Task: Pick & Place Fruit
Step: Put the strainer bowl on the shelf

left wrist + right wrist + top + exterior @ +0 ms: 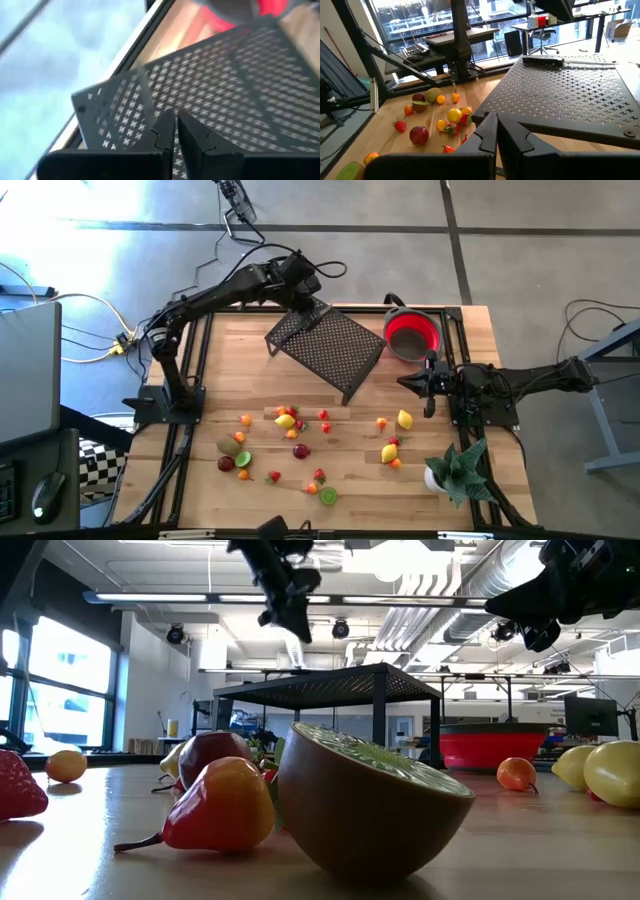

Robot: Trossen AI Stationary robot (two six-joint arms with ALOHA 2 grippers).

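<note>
Many small toy fruits lie scattered on the near half of the wooden table: a cluster, two yellow ones, and a cut green half close to the low camera. They also show in the right wrist view. My left gripper is shut and hovers over the far corner of a black perforated stand without touching it. My right gripper is shut and raised above the table. It points toward the table's left, just off the stand's right edge, with the fruits beyond it.
A red bowl stands at the far right, next to the stand. The stand rests on legs, with open space under its top. A spiky green plant in a white pot sits at the near right corner.
</note>
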